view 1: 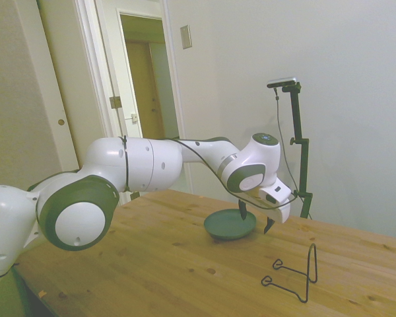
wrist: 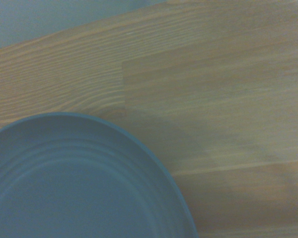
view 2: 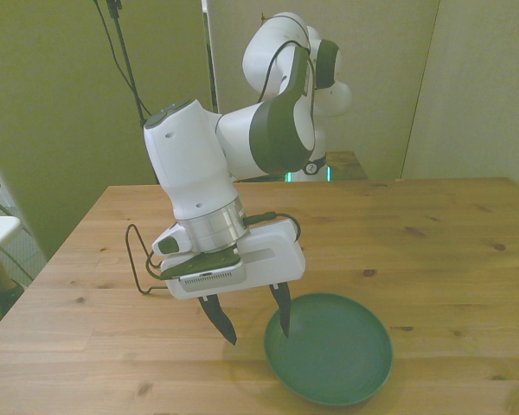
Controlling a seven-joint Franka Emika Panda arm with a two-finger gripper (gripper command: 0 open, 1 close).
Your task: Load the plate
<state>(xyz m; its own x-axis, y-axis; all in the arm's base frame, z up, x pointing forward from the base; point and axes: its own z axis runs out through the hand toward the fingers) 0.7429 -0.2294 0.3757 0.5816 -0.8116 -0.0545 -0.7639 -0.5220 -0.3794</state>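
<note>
- I saw the gripper [view 2: 255, 327] low over the tabletop [view 2: 432, 233], its jaws spread wide and pointing down.
- In the front view, one dark finger [view 2: 284, 313] hung over the plate's rim on the front view's left side, its tip over the inside of the plate [view 2: 333, 350]; I could not tell whether it touched the surface.
- The other finger [view 2: 219, 320] stood outside the plate, over bare wood, so the rim lay between the jaws.
- Nothing was pinched between the jaws; they held no object.
- The plate lay flat on the tabletop near the edge closest to the front camera, toward the front view's right of the gripper.
- From the side view, the plate [view 1: 230, 225] sat just under the gripper [view 1: 255, 220], with a thin black wire stand [view 1: 297, 274] well apart from it, nearer that camera.
- The wrist view showed part of the plate [wrist: 64, 188], blurred, with faint rings in its surface, and wood grain beside it.
- The plate carried nothing.
</note>
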